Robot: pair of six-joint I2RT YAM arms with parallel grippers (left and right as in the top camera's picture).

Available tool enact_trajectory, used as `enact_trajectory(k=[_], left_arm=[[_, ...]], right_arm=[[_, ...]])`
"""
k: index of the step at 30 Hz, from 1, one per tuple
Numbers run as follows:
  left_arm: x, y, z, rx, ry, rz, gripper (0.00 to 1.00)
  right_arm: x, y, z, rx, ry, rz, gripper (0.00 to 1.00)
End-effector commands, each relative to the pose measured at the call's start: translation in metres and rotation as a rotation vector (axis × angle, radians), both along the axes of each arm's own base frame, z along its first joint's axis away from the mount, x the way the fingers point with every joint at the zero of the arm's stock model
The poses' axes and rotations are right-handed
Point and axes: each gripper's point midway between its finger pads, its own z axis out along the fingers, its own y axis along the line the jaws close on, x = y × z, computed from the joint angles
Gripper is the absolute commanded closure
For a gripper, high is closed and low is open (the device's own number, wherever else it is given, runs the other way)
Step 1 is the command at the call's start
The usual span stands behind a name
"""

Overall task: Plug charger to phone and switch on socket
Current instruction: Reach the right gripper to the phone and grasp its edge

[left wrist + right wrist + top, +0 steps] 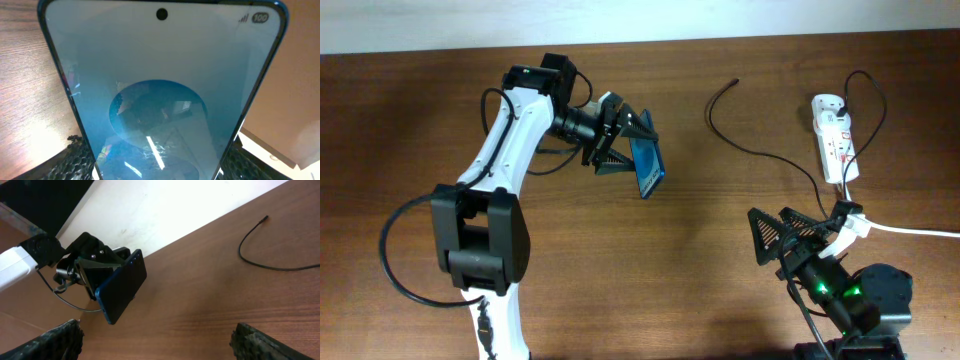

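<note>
My left gripper (623,140) is shut on the phone (648,167) and holds it tilted on edge above the table. In the left wrist view the phone's light-blue screen (160,75) fills the frame between the fingers. The right wrist view shows the phone's dark back (122,287). The charger's black cable (760,150) lies on the table, its free plug tip (735,80) at the back, also seen in the right wrist view (265,217). It runs to the white adapter (827,103) on the socket (835,145). My right gripper (788,238) is open and empty, near the front right.
The socket's thick white cord (910,230) runs off the right edge, passing just behind my right arm. A pale wall borders the table's far edge (165,210). Bare wood lies between the phone and the cable.
</note>
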Motion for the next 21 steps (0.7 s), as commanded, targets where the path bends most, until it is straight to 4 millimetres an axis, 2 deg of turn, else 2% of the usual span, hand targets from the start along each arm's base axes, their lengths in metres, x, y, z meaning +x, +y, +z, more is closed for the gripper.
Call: enact_trajectory(k=[1, 9, 11, 14, 18, 21], left_arm=[[0.003, -0.002, 0.01, -0.056, 0.005, 0.008, 0.47], [0.003, -0.002, 0.01, -0.057, 0.005, 0.008, 0.47], [0.003, -0.002, 0.01, -0.056, 0.005, 0.008, 0.46], [0.003, -0.002, 0.01, -0.056, 0.005, 0.008, 0.47], [0.004, -0.002, 0.01, -0.057, 0.001, 0.007, 0.47], [0.004, -0.002, 0.009, -0.05, -0.003, 0.007, 0.47]], right_arm=[[-0.001, 0.003, 0.013, -0.004, -0.038, 0.019, 0.01], [0.007, 0.014, 0.021, -0.034, -0.06, 0.093, 0.01], [0.013, 0.03, 0.033, -0.035, -0.041, 0.15, 0.02], [0.022, 0.051, 0.04, -0.052, -0.015, 0.191, 0.02], [0.036, 0.079, 0.022, -0.144, 0.051, 0.143, 0.02], [0.039, 0.095, 0.021, -0.222, 0.045, 0.076, 0.02]])
